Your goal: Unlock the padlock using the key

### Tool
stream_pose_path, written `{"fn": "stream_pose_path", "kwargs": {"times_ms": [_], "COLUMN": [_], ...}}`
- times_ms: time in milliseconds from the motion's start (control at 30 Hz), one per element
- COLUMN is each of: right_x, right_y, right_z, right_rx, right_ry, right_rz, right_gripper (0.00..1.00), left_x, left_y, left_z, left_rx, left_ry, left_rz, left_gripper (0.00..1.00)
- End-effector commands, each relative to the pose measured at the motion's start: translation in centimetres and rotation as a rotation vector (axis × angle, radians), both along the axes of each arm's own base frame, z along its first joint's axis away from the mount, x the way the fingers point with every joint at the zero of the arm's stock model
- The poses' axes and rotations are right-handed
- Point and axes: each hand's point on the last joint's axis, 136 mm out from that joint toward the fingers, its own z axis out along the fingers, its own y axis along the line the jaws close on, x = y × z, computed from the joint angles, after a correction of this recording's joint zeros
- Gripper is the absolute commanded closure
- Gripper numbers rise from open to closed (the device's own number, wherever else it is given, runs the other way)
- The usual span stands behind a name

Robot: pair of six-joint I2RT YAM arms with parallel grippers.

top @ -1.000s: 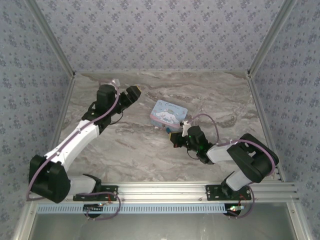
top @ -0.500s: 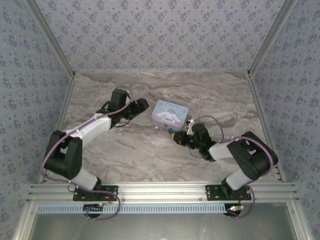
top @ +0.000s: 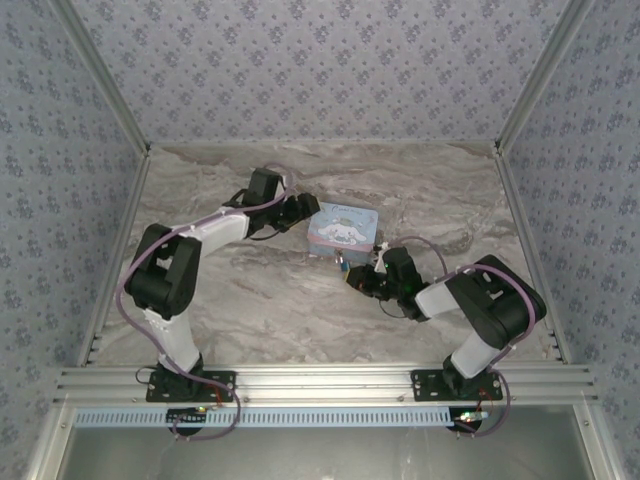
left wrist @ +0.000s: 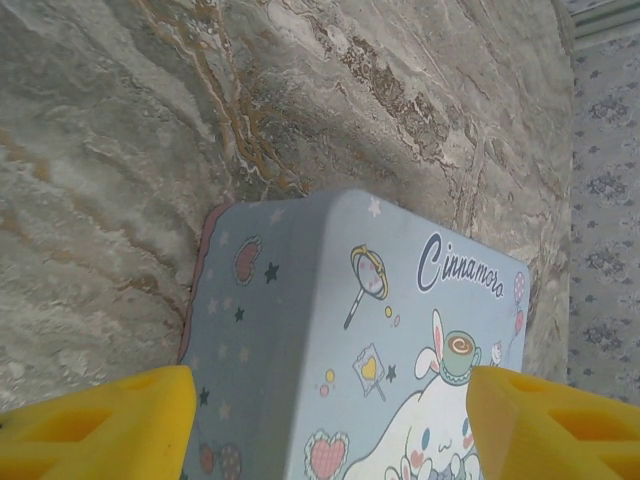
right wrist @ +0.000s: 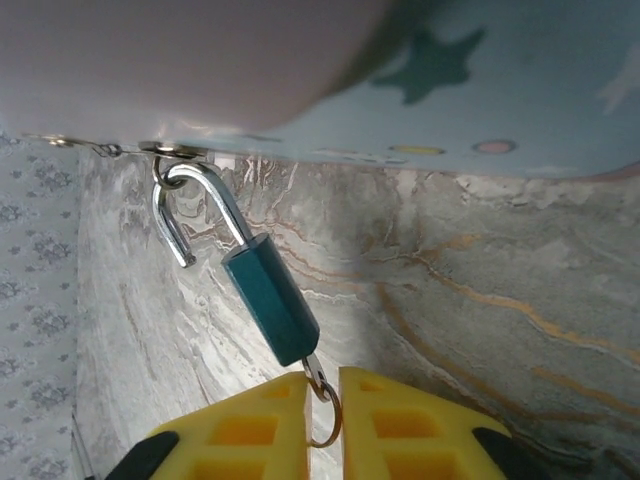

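Marble table (top: 250,300) is seen bearing a pastel-blue tin (left wrist: 330,300) near its middle. The tin's back left corner is neared by the left gripper (left wrist: 330,390), its yellow fingers spread wide with nothing grasped. Beside the tin, the right gripper (right wrist: 322,385) is nearly closed about the key (right wrist: 316,372); whether the key is pinched cannot be told. The padlock (right wrist: 268,297) is hung from the tin's hasp, its shackle (right wrist: 225,205) free at one end.
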Motion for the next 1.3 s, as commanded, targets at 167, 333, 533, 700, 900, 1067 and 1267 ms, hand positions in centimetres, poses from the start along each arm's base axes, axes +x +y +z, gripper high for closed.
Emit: {"fn": "stream_pose_path", "kwargs": {"times_ms": [167,333,533,700,900,1067,1267], "right_x": [-0.6,-1.3,-0.7,0.1,-0.3,-0.9,-1.1], "right_y": [-2.6,-4.9,-6.6,-7.7,-6.9,-5.8,-3.4], "right_z": [-0.6,0.1,3.7,6.0,7.0,7.6,8.7], "right_rx": [-0.126,-0.206,-0.160,-0.104,-0.056,-0.040,0.003], "right_ry": [0.001,-0.045,-0.142,-0.174,-0.224,-0.303,-0.373], "right_rz": [-0.019,-0.048,-0.060,-0.072,-0.012,0.036,0.116], "right_gripper": [0.63,0.47,0.11,0.00,0.00,0.00,0.01], "left_x": [-0.3,-0.8,-1.9,-2.7,-3.8,-4.9,-6.6], "left_y": [-1.2,-1.2,-1.5,-1.1,-0.3,0.6,1.5], "left_z": [-1.2,-2.5,-3.3,-4.3,-4.9,-4.8,-4.6], "left_rx": [-0.002,-0.006,-0.046,-0.036,-0.028,-0.030,-0.016], "left_ry": [0.021,0.042,0.066,0.085,0.096,0.090,0.082], "left_rz": [-0.083,-0.086,-0.120,-0.114,-0.095,-0.058,-0.030], "left_gripper": [0.29,0.30,0.32,0.38,0.48,0.51,0.52]}}
